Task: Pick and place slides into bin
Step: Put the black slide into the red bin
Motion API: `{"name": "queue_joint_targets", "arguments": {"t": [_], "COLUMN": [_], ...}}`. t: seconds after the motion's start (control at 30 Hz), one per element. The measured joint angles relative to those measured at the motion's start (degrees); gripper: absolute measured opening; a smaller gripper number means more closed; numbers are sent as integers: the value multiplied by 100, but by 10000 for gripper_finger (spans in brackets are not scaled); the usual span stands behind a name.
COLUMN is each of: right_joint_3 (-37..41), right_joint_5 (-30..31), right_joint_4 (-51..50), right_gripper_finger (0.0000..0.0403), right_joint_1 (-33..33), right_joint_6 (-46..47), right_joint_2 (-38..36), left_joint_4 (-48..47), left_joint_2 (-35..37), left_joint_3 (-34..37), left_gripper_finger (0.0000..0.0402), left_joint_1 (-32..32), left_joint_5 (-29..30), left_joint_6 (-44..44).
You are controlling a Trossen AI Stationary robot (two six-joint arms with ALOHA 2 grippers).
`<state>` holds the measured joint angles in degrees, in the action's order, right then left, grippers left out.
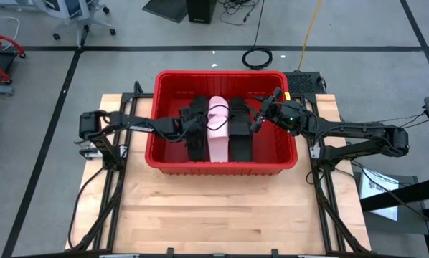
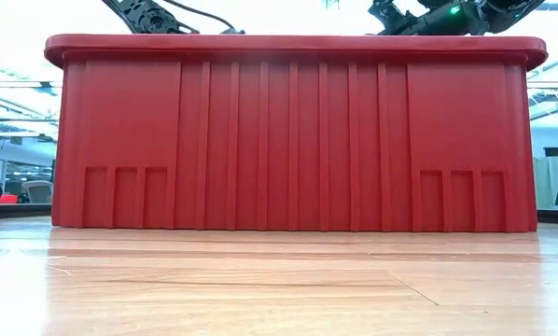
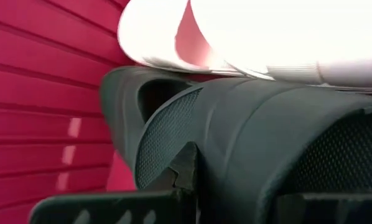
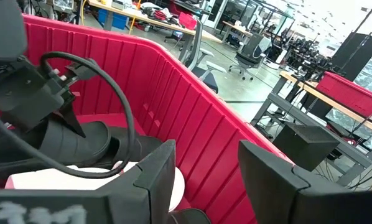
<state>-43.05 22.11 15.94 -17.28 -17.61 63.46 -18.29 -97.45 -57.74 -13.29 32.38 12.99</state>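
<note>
The red bin (image 1: 222,74) stands at the table's far middle; in the low view its near wall (image 2: 288,140) hides what is inside. In it lie black slides (image 1: 239,129) and a pale pink slide (image 1: 217,125), soles on the bin floor or on each other. My left gripper (image 1: 188,129) reaches in over the left wall, low among them, around a black slide (image 3: 248,137). My right gripper (image 1: 260,117) hovers open and empty over the bin's right part; it also shows in the right wrist view (image 4: 204,168). My left gripper has a black slide's rounded, smooth upper (image 3: 236,180) between its two fingers (image 3: 111,208), filling the gap. It comes from the table's left, slanting down into the bin. The slide sits low beside the pink slide (image 3: 248,37); whether it is lifted clear does not show.
The bin's thick rim and sloping far wall (image 4: 173,93) stand close around both grippers. Bare wooden table (image 1: 214,208) lies on the near side of the bin. Black frame rails (image 1: 322,186) run along the table's left and right sides.
</note>
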Motion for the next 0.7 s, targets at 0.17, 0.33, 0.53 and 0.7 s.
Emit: {"name": "queue_joint_targets", "arguments": {"t": [0.17, 0.33, 0.53, 0.7], "right_joint_3": [0, 0, 0, 0], "right_joint_5": [0, 0, 0, 0], "right_joint_4": [0, 0, 0, 2], "right_gripper_finger": [164, 164, 164, 164], "right_joint_1": [2, 2, 2, 2], "right_joint_6": [0, 0, 44, 44], "right_joint_2": [0, 0, 0, 0], "left_joint_4": [84, 89, 86, 54], "left_joint_2": [0, 0, -2, -9], "left_joint_3": [0, 0, 0, 0], "left_gripper_finger": [42, 42, 66, 117], "left_joint_1": [-99, -95, -56, 51], "left_joint_5": [-380, -294, -394, -361], "left_joint_6": [4, 261, 346, 151]}}
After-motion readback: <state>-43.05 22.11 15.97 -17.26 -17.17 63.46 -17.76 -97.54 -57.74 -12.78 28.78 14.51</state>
